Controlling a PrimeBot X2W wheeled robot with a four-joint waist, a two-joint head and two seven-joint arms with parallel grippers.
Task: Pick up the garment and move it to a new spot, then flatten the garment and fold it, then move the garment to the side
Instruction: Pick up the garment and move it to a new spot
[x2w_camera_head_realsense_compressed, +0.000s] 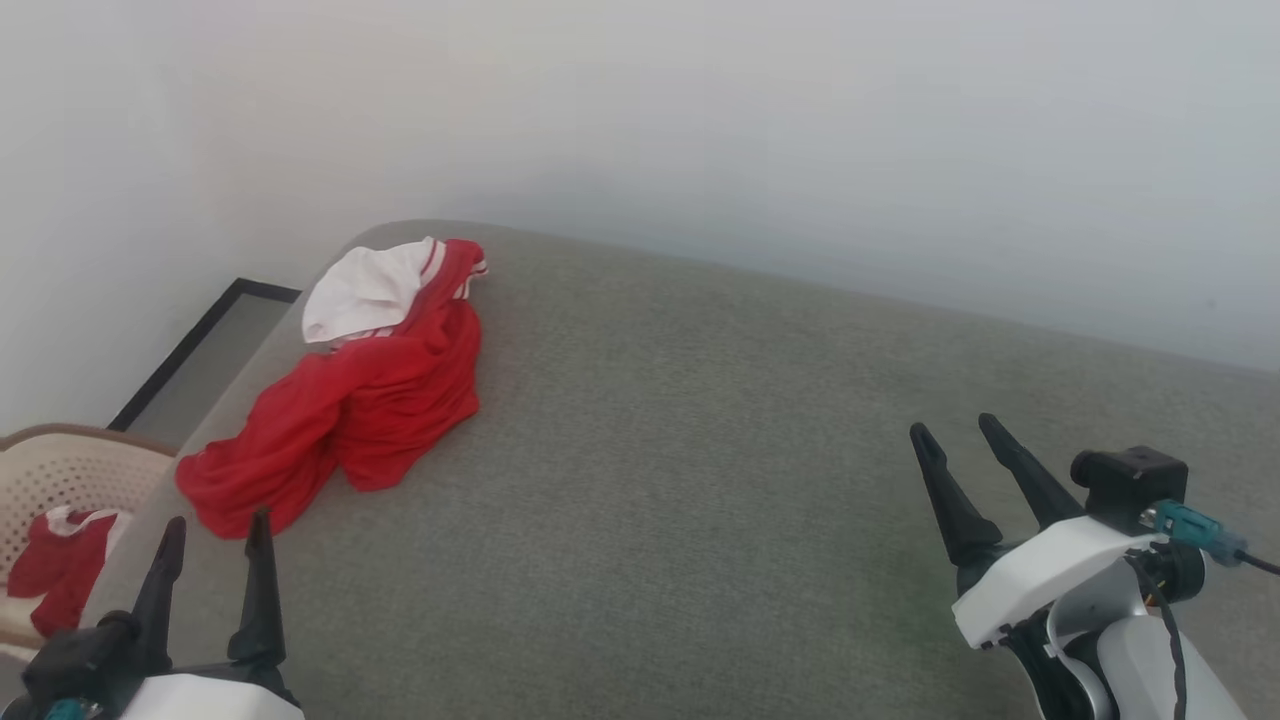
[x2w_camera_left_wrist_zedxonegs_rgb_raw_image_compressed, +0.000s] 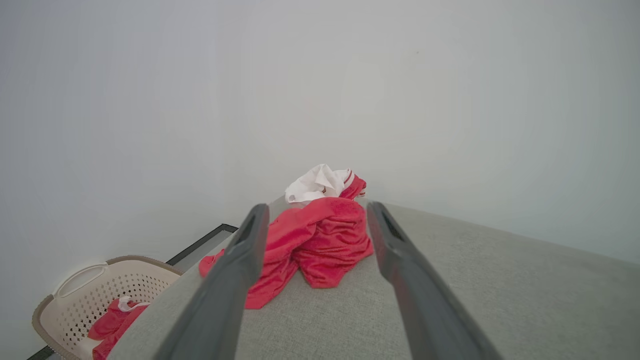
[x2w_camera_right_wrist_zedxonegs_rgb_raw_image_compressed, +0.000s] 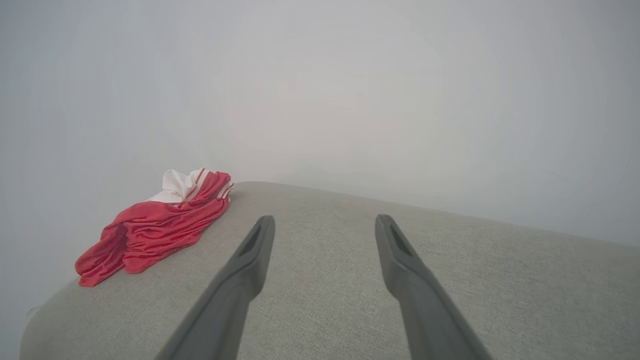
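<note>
Grey woven upholstered surface (x2w_camera_head_realsense_compressed: 700, 450) against a plain pale wall (x2w_camera_head_realsense_compressed: 700, 120).

Head view: red jersey (x2w_camera_head_realsense_compressed: 350, 400) lies crumpled at 10 o'clock, with a white sleeve and striped trim at its far end and the near hem close to the surface's left edge. Left gripper (x2w_camera_head_realsense_compressed: 218, 520) at 7 o'clock has its fingers spread and holds nothing, just short of the hem. Right gripper (x2w_camera_head_realsense_compressed: 950, 425) at 4 o'clock is also spread and empty, well apart from the cloth. Cream perforated basket (x2w_camera_head_realsense_compressed: 70, 465) sits at 8 o'clock beside the surface, with a small red-and-white cloth bundle (x2w_camera_head_realsense_compressed: 60, 565) inside. That's not the target.

Left wrist view: jersey framed between the spread fingers at 12 o'clock, so it's lined up. Basket at 8 o'clock, same bundle inside.

Right wrist view: jersey at 9 o'clock, bare fabric ahead of the spread fingers.

Step in hand, as I read it, is the pickup. Left arm goes straight in and pinches the thick middle fold, not the thin hem by the edge. Lift clear, carry toward 3 o'clock, keep off the basket.
</note>
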